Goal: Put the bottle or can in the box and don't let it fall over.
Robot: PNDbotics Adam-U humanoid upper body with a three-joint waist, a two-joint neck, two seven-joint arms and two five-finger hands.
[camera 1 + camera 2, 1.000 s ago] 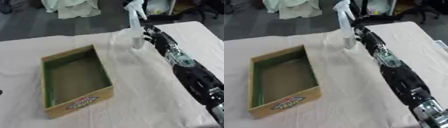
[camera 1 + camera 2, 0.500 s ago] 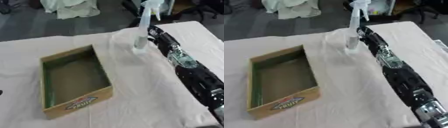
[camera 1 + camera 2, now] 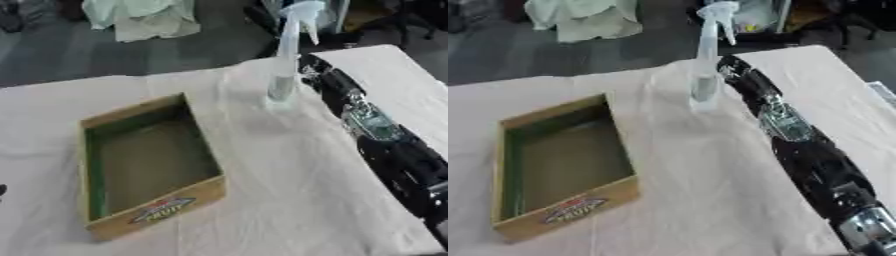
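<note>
A clear spray bottle point(image 3: 282, 82) with a white trigger head stands on the white tablecloth at the far middle, its top leaning slightly right. My right arm stretches from the lower right up to it. My right hand point(image 3: 317, 71) is close against the bottle's right side, and its grip is blurred. The open cardboard box point(image 3: 159, 211), green inside with a label on its front wall, sits to the left, nearer me, with nothing in it. At the left edge a dark tip point(image 3: 2, 190) shows, possibly my left hand.
The tablecloth point(image 3: 280, 190) is wrinkled around the bottle. The table's far edge runs just behind the bottle. Beyond it, a pale heap of cloth point(image 3: 144, 17) lies on the dark floor, with clutter point(image 3: 754, 20) at the top right.
The bottle's top has swung from leaning left to leaning slightly right while its base stayed put. My right hand has stayed by it. The box has not moved.
</note>
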